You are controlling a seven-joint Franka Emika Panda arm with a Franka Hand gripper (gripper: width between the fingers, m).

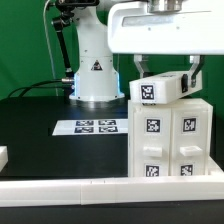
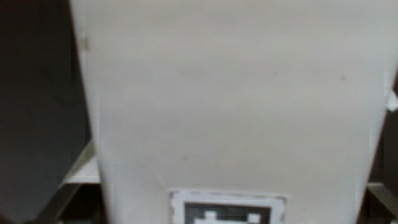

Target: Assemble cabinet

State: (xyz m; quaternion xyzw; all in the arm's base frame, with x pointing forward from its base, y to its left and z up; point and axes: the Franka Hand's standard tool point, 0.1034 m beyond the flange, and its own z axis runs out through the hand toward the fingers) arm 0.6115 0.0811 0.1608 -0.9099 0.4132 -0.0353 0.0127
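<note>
Nearest the exterior camera, a white rail [image 1: 60,190] ran along the front edge of the black table [image 1: 40,140]. A small white part [image 1: 3,157] sat at the exterior view's left edge, mostly cut off.

Behind the rail, on the exterior view's right, I logged the cabinet [image 1: 170,140] standing upright on the table. Two drawer fronts faced the camera, each with black-and-white tags.

On top of the cabinet I noted a white block [image 1: 170,88], slightly tilted, higher toward the exterior view's right. A tag [image 1: 150,92] showed on its near face. I could not tell whether its underside touched the cabinet.

The gripper [image 1: 165,70] came down from above, its dark fingers [image 1: 137,68] standing at either long side of the block and clamped on it, as far as I could read.

The wrist view was nearly filled by the block's white surface [image 2: 222,100], with one tag [image 2: 228,212] partly in frame. The fingers showed at the bottom corners there.

Farther back, the marker board [image 1: 85,127] lay flat on the table, reaching the cabinet's left edge in the exterior view. Behind it stood the arm's white base [image 1: 93,75], then a green backdrop [image 1: 20,40].
</note>
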